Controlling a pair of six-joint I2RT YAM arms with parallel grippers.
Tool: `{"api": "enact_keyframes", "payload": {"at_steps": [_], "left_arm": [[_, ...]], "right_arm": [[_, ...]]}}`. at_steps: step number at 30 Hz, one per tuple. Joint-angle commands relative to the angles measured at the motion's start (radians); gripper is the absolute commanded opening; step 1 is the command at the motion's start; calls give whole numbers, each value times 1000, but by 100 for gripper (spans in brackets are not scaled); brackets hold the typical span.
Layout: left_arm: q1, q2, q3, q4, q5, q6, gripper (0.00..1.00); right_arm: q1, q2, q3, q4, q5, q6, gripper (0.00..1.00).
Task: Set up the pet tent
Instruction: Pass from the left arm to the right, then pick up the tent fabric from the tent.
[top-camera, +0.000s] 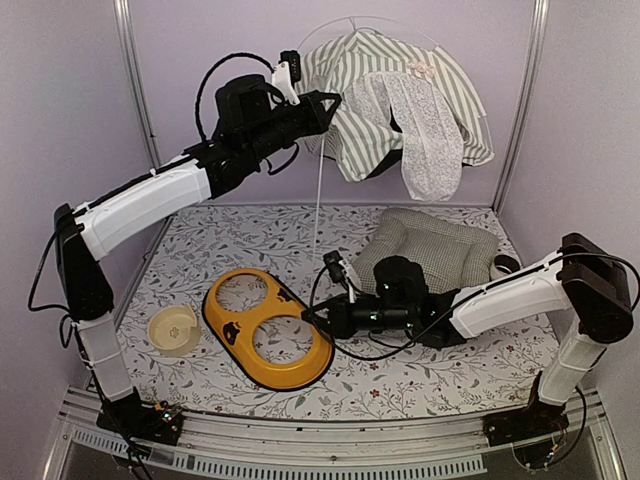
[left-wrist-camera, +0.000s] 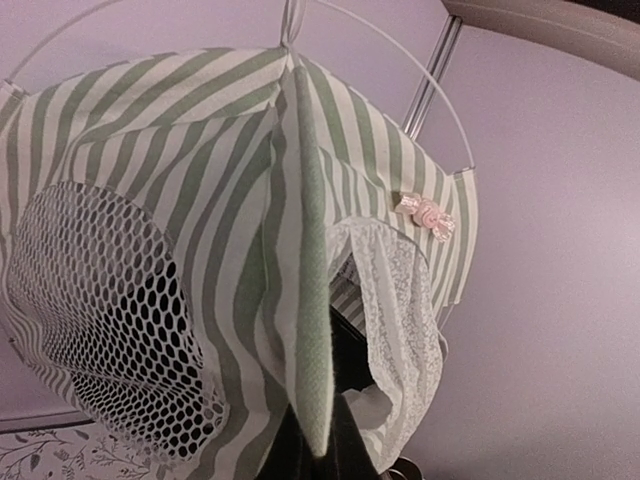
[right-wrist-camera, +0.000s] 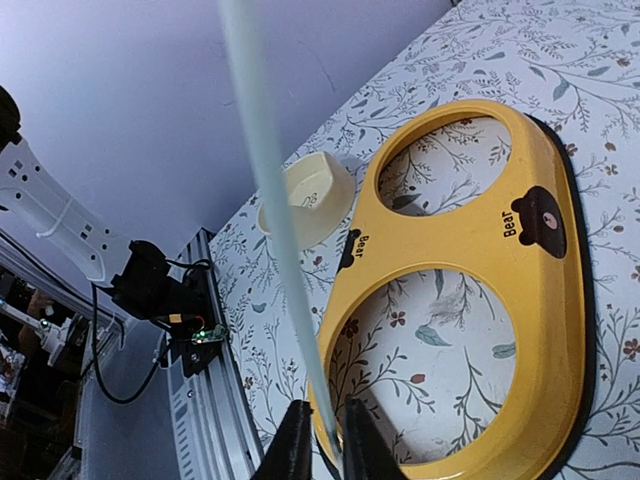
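The pet tent (top-camera: 400, 90) hangs crumpled in the air at the back, green-and-white striped, with its white mesh door flap (top-camera: 425, 130) drooping. My left gripper (top-camera: 335, 100) is raised and shut on a green seam of the fabric (left-wrist-camera: 310, 300); its tips (left-wrist-camera: 322, 450) are mostly hidden by cloth. The white mesh window (left-wrist-camera: 100, 310) bulges to the left of the seam. A thin white pole (top-camera: 318, 200) drops from the tent to the mat. My right gripper (top-camera: 308, 314) is low over the mat, its fingers still slightly open around the pole's lower end (right-wrist-camera: 300, 330), the tips (right-wrist-camera: 330, 455) closing on it.
A yellow two-hole bowl stand (top-camera: 268, 325) lies on the floral mat directly under the right gripper. A cream bowl (top-camera: 173, 330) sits to its left. The green-checked cushion (top-camera: 430, 245) lies at the back right, behind the right arm. Metal uprights flank the back wall.
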Motion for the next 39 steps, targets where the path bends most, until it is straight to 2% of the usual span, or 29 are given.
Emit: {"api": "enact_keyframes", "payload": {"at_steps": [1,3,5,18,20,24,28,34,39], "left_arm": [[-12,-4,38,63,8,17,0],[-12,-12,24,64,28,28,0],[-12,-28,-3,64,41,40,1],[-19,-269,-363,126,70,104,51],[-16,-310,-424,114,28,107,52],[8,-360,-555,84,-28,105,44],[72,-318,-631,91,116,91,40],[79,-146,-562,98,293,140,38],[56,-47,-504,139,333,140,43]], "right_arm": [[6,-7,7,-5,19,-25,7],[6,-22,12,-22,27,-39,0],[6,-43,13,-40,38,-59,0],[6,-149,23,-187,76,-171,0],[6,-159,16,-197,72,-180,0],[6,-186,-3,-205,58,-192,0],[6,-202,-14,-207,46,-200,0],[6,-206,-7,-217,36,-216,0],[6,-200,-4,-220,35,-212,0]]}}
